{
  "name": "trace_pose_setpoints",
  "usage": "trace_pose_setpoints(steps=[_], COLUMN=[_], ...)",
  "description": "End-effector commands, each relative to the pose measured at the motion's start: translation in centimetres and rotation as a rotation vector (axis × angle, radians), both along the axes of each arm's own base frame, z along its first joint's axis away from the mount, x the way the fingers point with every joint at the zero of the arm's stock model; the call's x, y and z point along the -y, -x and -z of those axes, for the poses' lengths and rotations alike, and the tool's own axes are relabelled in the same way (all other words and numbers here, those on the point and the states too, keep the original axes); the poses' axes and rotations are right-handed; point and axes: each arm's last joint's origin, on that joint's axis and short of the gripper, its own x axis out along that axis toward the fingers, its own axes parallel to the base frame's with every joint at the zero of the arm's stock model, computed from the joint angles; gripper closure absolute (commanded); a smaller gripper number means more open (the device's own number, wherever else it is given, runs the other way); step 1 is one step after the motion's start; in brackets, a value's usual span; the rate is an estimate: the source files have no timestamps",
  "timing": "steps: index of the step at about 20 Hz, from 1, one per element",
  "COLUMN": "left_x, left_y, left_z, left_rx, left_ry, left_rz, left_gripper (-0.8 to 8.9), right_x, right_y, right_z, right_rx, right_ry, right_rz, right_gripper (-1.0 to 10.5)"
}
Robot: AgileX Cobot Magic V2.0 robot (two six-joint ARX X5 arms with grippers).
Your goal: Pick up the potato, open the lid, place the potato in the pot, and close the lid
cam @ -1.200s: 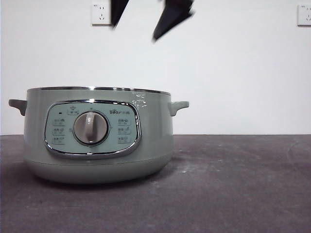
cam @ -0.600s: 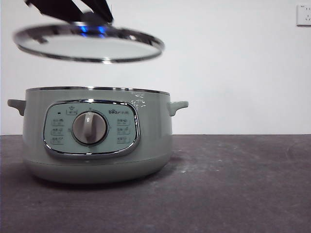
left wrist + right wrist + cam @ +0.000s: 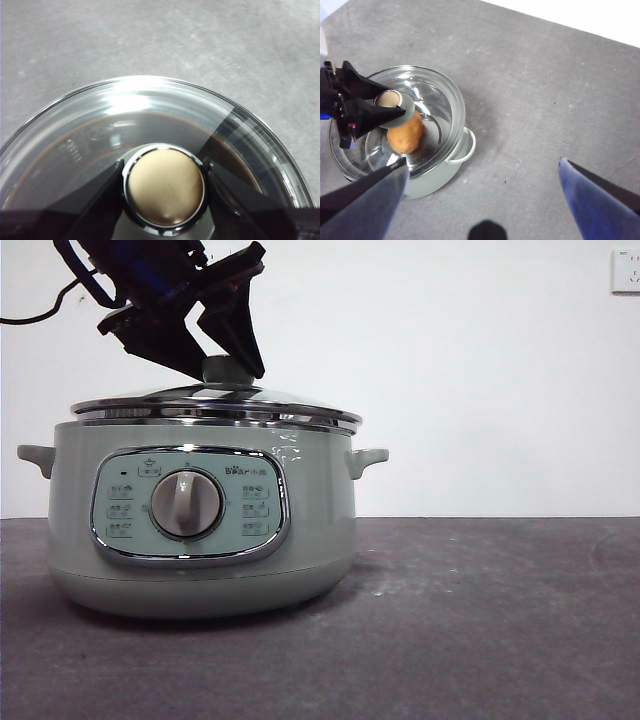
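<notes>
Lid (image 3: 215, 405) — flat on pot (image 3: 200, 530), knob up; left gripper (image 3: 164, 187) angled above pot, jaws clamping knob; right gripper (image 3: 480, 175) wide open, empty.

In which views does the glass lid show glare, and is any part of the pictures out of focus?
Left wrist view: a bright white glare patch lies on the lid, and the left gripper at the knob looks soft. Right wrist view: small highlights on the lid, the potato shows through the glass, and the right gripper is blurred. Front view: sharp, thin reflections on the lid's rim above the pot.
</notes>
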Motion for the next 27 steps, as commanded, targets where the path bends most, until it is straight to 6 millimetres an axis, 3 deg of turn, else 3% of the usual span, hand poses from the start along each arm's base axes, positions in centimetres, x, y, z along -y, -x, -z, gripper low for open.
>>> trace_pose_setpoints(steps=[1, 13, 14, 17, 23, 27], left_x=[-0.2, -0.5, -0.5, -0.5, -0.5, -1.5], left_y=[0.0, 0.3, 0.3, 0.3, 0.4, 2.3], left_z=[-0.6, 0.0, 0.0, -0.1, -0.6, -2.9], left_rx=[0.010, -0.046, -0.045, -0.038, -0.009, 0.040], left_ry=[-0.008, -0.053, -0.053, -0.049, -0.033, 0.005], left_rz=[-0.012, -0.031, -0.031, -0.031, -0.031, -0.034], left_gripper=[8.22, 8.11, 7.62, 4.15, 3.99, 4.01], right_x=[0.0, 0.0, 0.0, 0.0, 0.0, 0.1], right_y=[0.1, 0.1, 0.1, 0.1, 0.1, 0.2], right_z=[-0.1, -0.1, -0.1, -0.1, -0.1, 0.2], right_rx=[0.002, 0.003, 0.003, 0.003, 0.001, -0.030], right_ry=[-0.010, -0.011, -0.011, -0.011, -0.011, 0.007], right_rz=[0.006, 0.005, 0.005, 0.005, 0.006, 0.006], right_gripper=[4.5, 4.5, 4.5, 4.5, 4.5, 4.5])
